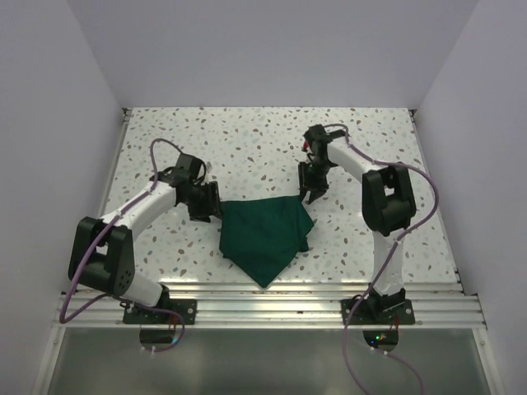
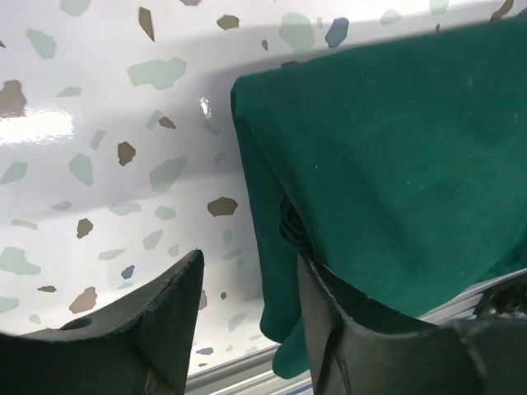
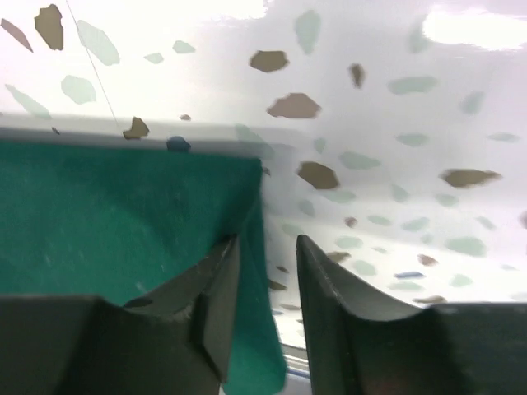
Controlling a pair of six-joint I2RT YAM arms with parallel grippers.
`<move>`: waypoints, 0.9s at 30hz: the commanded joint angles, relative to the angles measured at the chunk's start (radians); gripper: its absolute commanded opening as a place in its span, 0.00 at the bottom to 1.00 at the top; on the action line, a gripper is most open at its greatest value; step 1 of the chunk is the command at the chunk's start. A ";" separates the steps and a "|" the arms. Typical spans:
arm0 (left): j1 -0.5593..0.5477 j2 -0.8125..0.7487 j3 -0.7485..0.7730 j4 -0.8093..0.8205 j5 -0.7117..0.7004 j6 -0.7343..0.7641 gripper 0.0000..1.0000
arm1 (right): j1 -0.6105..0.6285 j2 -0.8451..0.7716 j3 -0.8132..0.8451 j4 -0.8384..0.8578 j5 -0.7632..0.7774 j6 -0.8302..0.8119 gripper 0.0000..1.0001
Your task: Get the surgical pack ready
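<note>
The surgical pack shows as a dark green cloth drape [image 1: 263, 234], folded on the speckled table with one point toward the near edge; anything wrapped inside is hidden. My left gripper [image 1: 206, 210] is at the drape's far left corner. In the left wrist view the left gripper [image 2: 250, 257] stands open, and the drape [image 2: 395, 164] lies beneath its right finger with a fold hanging in the gap. My right gripper [image 1: 314, 195] is at the far right corner. In the right wrist view it [image 3: 268, 239] stands open, the drape [image 3: 123, 206] lying beneath its left finger.
The white speckled table [image 1: 247, 148] is closed in by white walls at the left, right and back. A ribbed metal rail [image 1: 263, 296] runs along the near edge, just in front of the drape's point.
</note>
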 commanded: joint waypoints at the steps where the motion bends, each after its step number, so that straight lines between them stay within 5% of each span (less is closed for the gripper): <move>1: 0.039 -0.029 0.004 0.033 0.020 -0.008 0.55 | -0.049 -0.063 0.030 -0.106 0.067 -0.074 0.40; 9: 0.158 -0.088 -0.085 0.145 0.233 -0.012 0.68 | -0.161 -0.373 -0.309 0.126 -0.358 -0.078 0.78; 14: 0.197 -0.128 -0.096 0.141 0.255 -0.012 0.70 | -0.158 -0.390 -0.388 0.201 -0.562 -0.075 0.81; 20: 0.201 -0.080 -0.088 0.303 0.365 -0.049 0.79 | -0.154 -0.370 -0.457 0.240 -0.586 -0.080 0.80; 27: 0.201 0.059 0.001 0.291 0.359 -0.014 0.77 | -0.089 -0.332 -0.477 0.221 -0.566 -0.094 0.73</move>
